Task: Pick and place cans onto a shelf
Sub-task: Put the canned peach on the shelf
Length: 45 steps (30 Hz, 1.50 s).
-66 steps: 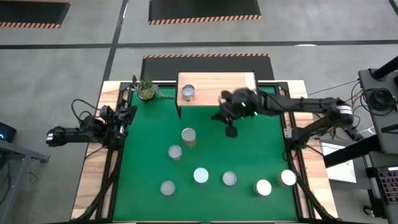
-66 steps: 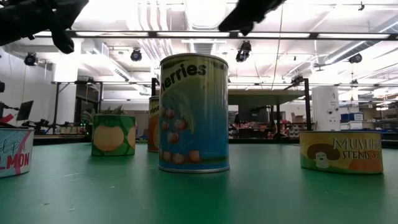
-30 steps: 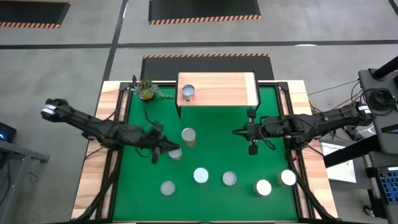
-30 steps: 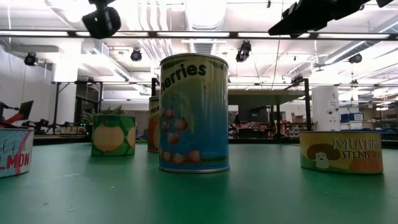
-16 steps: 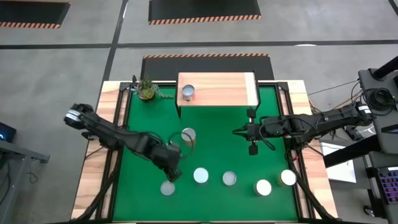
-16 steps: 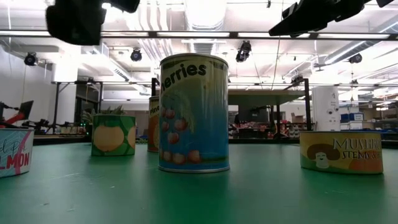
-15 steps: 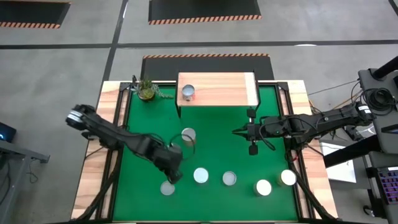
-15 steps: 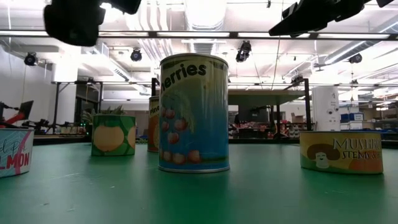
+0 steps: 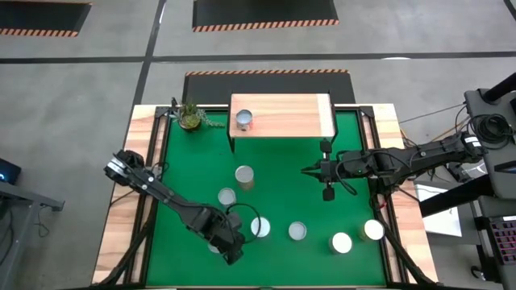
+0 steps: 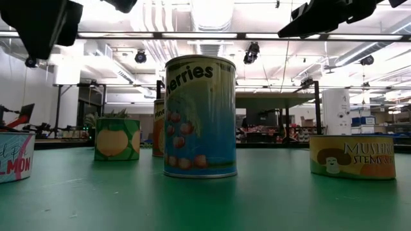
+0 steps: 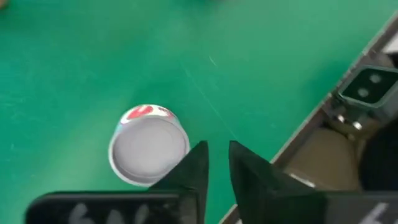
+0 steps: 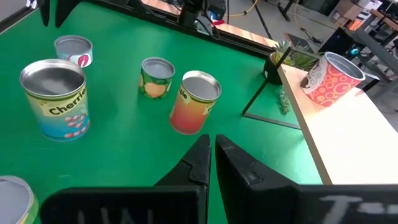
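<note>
Seven cans sit on the green desk, and one more can stands on the wood shelf at the far edge. We see our left end effector low over the near left part of the desk. It hangs right above a short can with a silver top, and its dark fingers are almost pressed together with only a thin gap. They hold nothing. The can is below the fingers, and they do not touch.

Our right end effector waits in the air over the right side of the desk, in front of the shelf. Its fingers are close together too, and they hold nothing. Ahead of it stand a cherries can, a small green and yellow can and an orange can. A little plant sits by the shelf's left end.
</note>
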Motion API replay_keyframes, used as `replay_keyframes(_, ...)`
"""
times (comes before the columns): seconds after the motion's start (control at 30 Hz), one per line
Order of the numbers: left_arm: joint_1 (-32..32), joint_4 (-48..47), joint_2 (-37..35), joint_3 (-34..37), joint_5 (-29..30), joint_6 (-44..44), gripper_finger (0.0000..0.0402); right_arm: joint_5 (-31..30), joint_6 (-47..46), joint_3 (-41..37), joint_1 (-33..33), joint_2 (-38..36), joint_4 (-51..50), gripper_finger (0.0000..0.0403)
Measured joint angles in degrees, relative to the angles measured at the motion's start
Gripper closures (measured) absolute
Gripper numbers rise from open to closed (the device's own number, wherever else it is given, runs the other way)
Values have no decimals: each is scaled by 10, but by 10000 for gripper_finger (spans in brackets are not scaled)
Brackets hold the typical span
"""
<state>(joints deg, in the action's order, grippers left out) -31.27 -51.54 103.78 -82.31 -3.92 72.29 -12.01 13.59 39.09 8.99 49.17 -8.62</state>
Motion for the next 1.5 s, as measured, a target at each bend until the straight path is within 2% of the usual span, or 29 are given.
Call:
replay_keyframes(0.2, -1, -45, 5, -14, 44, 4, 260, 0, 6, 0, 0, 0, 0, 390)
replay_keyframes(0.4, 13, -152, 4, -20, 131, 38, 158, 0, 6, 0, 0, 0, 0, 390)
replay_keyframes(0.57, 42, -170, 3, -3, 158, 6, 107, 0, 6, 0, 0, 0, 0, 390)
replay_keyframes(0.97, 144, -128, 2, 39, 166, -114, 98, 0, 5, 0, 0, 0, 0, 390)
replay_keyframes(1.5, 159, -90, 2, 56, 169, -156, 98, 0, 9, 0, 0, 0, -2, 390)
